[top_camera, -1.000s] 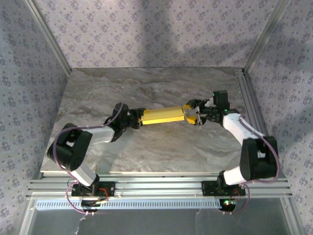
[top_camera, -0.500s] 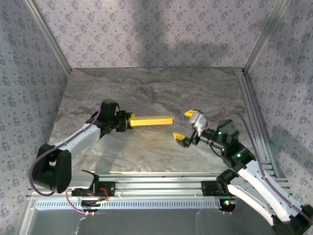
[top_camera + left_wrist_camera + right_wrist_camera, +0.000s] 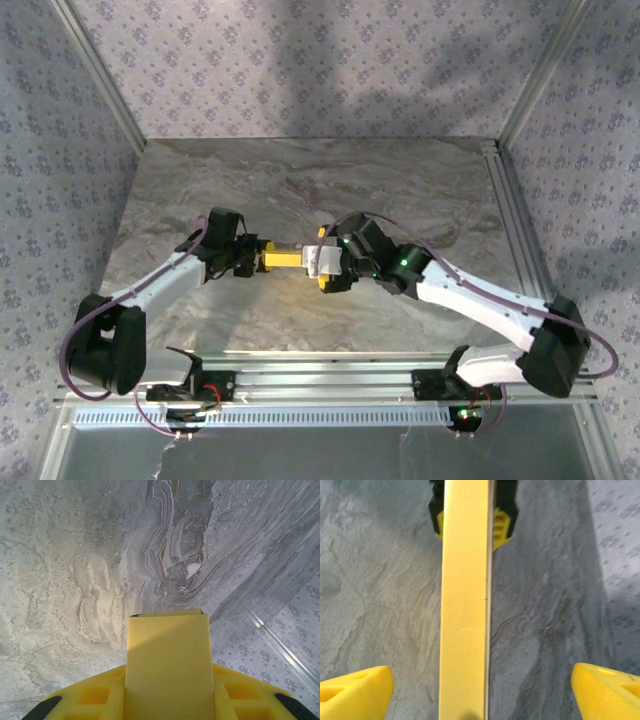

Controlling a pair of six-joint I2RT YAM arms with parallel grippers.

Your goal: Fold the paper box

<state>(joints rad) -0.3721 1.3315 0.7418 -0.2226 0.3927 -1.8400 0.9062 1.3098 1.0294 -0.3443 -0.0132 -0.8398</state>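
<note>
On the left, my left gripper is clamped on the left end of the paper box, its yellow fingers pressed against both sides so the card juts straight out past them. The box itself reads as a long, flat yellow slab, already closed into its rectangular form, stretched out over the marble table and, as far as I can judge, carried clear of the surface instead of resting on it. At the box's right end sits my right gripper, spread wide, one fingertip on either side of the slab and well apart from it, gripping nothing. Its wrist camera looks straight down the length of the box to the clamped end. I read this as a late step: the folding looks mostly done, and the right arm is lining up on the free end, either to take a hold or to press it flat. I cannot tell whether the flap or tab at the right end is tucked, since the gripper's own body covers it from above. The next move calls for bringing those fingers in squarely across the box's right end, centred on the slab, gently enough not to buckle the thin card, while the left grip on the box's left end holds firm.
</note>
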